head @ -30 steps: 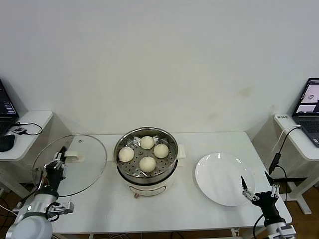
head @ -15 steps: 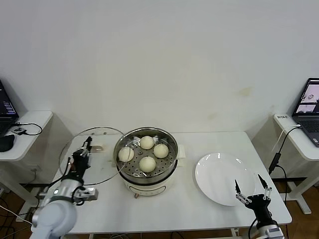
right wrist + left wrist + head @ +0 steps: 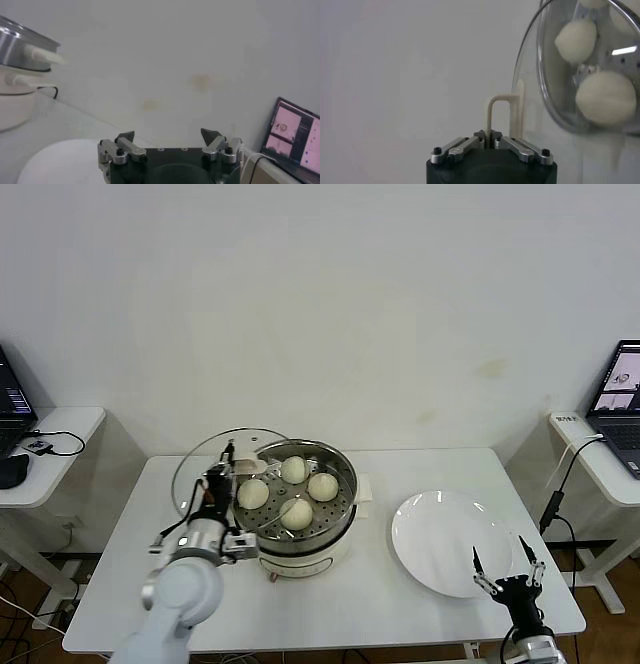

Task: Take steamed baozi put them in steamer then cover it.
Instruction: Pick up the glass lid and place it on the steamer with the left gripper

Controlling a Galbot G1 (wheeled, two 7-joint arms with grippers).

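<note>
While the left pincer (image 3: 226, 475) is clamped on its handle, the cover (image 3: 222, 474) tilts at the steamer's (image 3: 296, 502) 9 o'clock edge; right pincer (image 3: 507, 568) apart.

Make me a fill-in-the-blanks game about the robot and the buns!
1. The steamer has ____ baozi inside it.
2. The left gripper is holding the glass cover by its ____.
3. The white plate has ____ buns on it.
4. The right gripper, near the plate, has its fingers ____.

Missing words: four; handle; no; open
</note>
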